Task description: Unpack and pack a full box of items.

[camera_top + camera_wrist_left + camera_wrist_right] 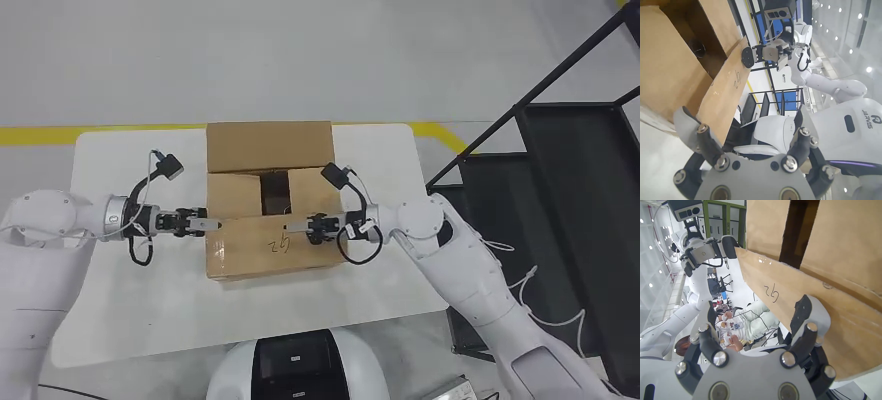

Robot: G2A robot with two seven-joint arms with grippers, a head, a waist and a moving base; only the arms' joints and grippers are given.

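The table (120, 300) carries the box (270, 265) at its middle, in front of the robot. It is plain corrugated card, stiff across its panels but weak along the creases, and probably light as a shell. How heavy it is filled I cannot tell.

The far flap (270, 145) lies folded back and flat. The two side flaps (232, 195) are turned inward over the opening, with a dark gap between them. The near flap (260, 250), marked with pen, stands partly raised. It will bend and spring at its hinge, so it wants holding near both ends rather than at the centre, and close to the free edge, where a small push gives the most turn. A hard pinch would crease or tear it.

Through the gap a dark round item (696, 49) sits deep inside. What it is made of cannot be judged.

The left gripper (203, 221) is at one end of the near flap with its fingers (687, 123) spread wide, the flap's corner between them but not pinched. The right gripper (302, 226) is at the other end, also spread, with one finger (806, 313) lying against the flap's face. Neither is clamped on the card.
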